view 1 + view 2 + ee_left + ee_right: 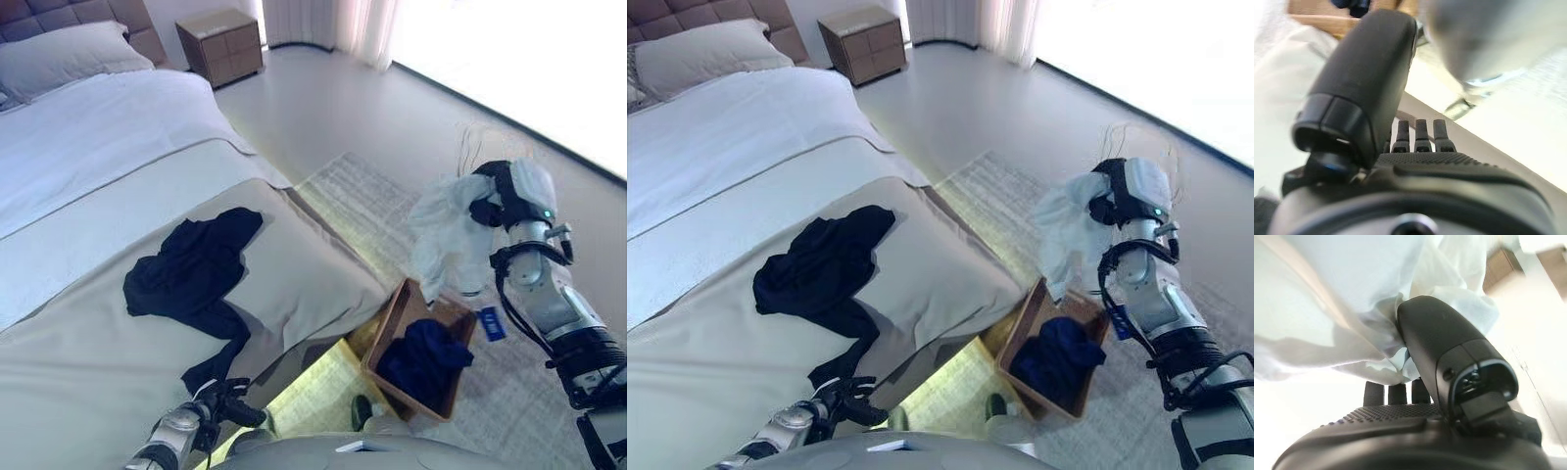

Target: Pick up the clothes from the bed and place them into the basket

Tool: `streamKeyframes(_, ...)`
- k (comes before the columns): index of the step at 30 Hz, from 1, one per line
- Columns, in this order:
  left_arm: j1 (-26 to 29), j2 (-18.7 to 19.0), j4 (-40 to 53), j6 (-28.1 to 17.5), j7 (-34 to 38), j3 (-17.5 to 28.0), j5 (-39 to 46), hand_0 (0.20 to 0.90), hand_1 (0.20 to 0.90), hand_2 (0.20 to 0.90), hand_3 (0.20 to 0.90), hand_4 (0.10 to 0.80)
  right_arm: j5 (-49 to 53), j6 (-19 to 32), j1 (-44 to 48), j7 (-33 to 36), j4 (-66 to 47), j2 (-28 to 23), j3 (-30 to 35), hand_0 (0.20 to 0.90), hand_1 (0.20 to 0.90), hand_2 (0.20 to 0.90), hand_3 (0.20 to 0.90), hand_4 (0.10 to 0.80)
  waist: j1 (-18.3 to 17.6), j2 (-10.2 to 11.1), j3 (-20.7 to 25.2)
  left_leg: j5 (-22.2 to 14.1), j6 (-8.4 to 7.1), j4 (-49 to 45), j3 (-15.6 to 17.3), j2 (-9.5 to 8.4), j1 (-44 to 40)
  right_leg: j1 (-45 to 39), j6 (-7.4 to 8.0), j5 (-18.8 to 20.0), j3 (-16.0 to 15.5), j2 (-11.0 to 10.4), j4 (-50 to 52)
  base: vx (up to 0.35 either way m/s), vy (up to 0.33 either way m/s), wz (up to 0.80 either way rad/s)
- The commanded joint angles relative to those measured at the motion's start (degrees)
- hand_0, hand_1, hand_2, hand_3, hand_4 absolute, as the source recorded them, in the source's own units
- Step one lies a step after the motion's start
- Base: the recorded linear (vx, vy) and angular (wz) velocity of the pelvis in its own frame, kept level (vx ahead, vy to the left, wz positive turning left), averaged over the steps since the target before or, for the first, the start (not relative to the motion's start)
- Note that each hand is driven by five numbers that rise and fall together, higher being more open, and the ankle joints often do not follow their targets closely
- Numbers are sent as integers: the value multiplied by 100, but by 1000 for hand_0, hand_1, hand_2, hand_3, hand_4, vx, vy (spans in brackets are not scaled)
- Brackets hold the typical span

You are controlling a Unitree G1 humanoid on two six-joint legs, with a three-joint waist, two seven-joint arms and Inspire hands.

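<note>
So the bed (118, 323) takes up most of the left side, beige cover with a white sheet and a pillow (69, 59) up by the headboard. A rug (382, 211) lies on the floor next to it, and a nightstand (220, 44) sits in the far corner.

On the rug, right at the foot corner of the bed, there's the basket (392, 328), wooden, with a dark blue garment (426, 357) already inside. A black garment (196, 269) is sprawled on the bed cover, one end trailing toward the near edge.

The right hand (490, 208) is up in the air above the basket's far side, fingers and thumb clamped on a white shirt (446, 235) that hangs down toward the basket's rim. Nothing sits between the shirt and the basket.

The left hand (230, 401) is low by the bed's near edge, close to the black garment's trailing end, fingers straight and holding nothing.
</note>
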State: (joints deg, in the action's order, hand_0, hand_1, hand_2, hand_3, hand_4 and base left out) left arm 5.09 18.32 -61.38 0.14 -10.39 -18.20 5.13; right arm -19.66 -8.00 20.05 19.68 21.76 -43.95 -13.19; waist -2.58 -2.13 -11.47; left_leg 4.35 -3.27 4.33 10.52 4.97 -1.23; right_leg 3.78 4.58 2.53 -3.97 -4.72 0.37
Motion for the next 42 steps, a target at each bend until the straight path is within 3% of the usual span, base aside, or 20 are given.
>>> streamKeyframes(1, 677, 211, 74, -192, 131, -291, 465, 900, 900, 900, 900, 800, -57, 20, 1487, 599, 268, -188, -27, 300, 300, 300, 200, 100, 90, -95, -769, -771, 320, -964, -348, -372, 751, 536, -229, -697, -591, -111, 1040, -299, -82, -5)
streamKeyframes(6, 1063, 148, 423, -428, 260, -559, 840, 900, 900, 900, 900, 800, 263, -751, 2230, 738, 1357, -202, -479, 300, 300, 300, 200, 100, 111, -455, -1356, -627, 235, -1434, -437, -378, 1622, 1402, -373, -855, -588, -193, 1693, -202, -62, -6)
streamKeyframes(14, 1198, 131, 1035, -656, 185, -816, 1261, 900, 900, 900, 900, 800, 325, -1757, 3230, 724, 3019, -172, -1108, 300, 300, 300, 200, 100, 155, -942, -1818, -539, 142, -1778, -520, -435, 2415, 2379, -511, -1192, -438, -193, 2419, -71, -7, -4)
streamKeyframes(15, 1190, 142, 1095, -650, 172, -828, 1271, 900, 900, 900, 900, 800, 277, -2035, 3292, 606, 3194, -169, -1125, 900, 900, 900, 900, 800, 178, -975, -1827, -505, 138, -1740, -532, -438, 2439, 2408, -524, -1203, -437, -179, 2422, -48, 2, 0)
streamKeyframes(19, 1259, 202, 1229, -556, 174, -864, 1400, 900, 900, 900, 900, 800, 177, -2367, 3433, 490, 4269, -136, -1257, 900, 900, 900, 900, 800, 306, -1068, -1831, -259, 104, -1382, -615, -432, 2454, 2419, -555, -1212, -495, -98, 2338, -18, 0, 7)
streamKeyframes(25, 1166, 287, 1258, -367, 196, -746, 1418, 900, 900, 900, 900, 800, 814, -2066, 3324, 718, 3928, -367, -912, 900, 900, 900, 900, 800, 358, -922, -1827, -196, 61, -1118, -650, -391, 2201, 2157, -514, -1128, -601, -73, 2108, 16, 46, 19)
streamKeyframes(29, 872, 384, 1285, -222, 261, -452, 1546, 900, 900, 900, 900, 800, 1205, -1695, 2994, 919, 2440, -620, -435, 900, 900, 900, 900, 800, 387, -674, -1711, -153, 85, -986, -607, -317, 1993, 1907, -506, -921, -702, -22, 1872, 11, 148, 13)
streamKeyframes(34, 562, 332, 1086, -142, 254, 31, 1608, 900, 900, 900, 900, 800, 386, -1392, 2344, 552, 120, -558, 258, 900, 900, 900, 900, 800, 447, -304, -1491, -273, 117, -904, -674, -359, 1636, 1444, -407, -873, -808, -90, 1628, 79, 173, 17)
streamKeyframes(35, 542, 316, 1048, -135, 249, 76, 1583, 900, 900, 900, 900, 800, 210, -1453, 2309, 454, -158, -520, 254, 900, 900, 900, 900, 800, 470, -263, -1458, -288, 122, -909, -687, -374, 1605, 1392, -393, -864, -831, -109, 1600, 51, 168, 18)
streamKeyframes(38, 392, 189, 819, -149, 182, 275, 1468, 900, 900, 900, 900, 800, -283, -976, 2302, -254, -902, -403, 15, 900, 900, 900, 900, 800, 672, -87, -1296, -369, 175, -971, -797, -474, 1428, 1037, -324, -809, -1014, -247, 1435, 71, 263, 27)
streamKeyframes(42, 279, 141, 548, -37, 188, 313, 1368, 900, 900, 900, 900, 800, -803, -490, 2620, -656, -845, -143, -660, 900, 900, 900, 900, 800, 1134, 74, -1159, -468, 286, -1156, -1067, -618, 1385, 639, -238, -780, -1317, -422, 1308, 82, 169, 43)
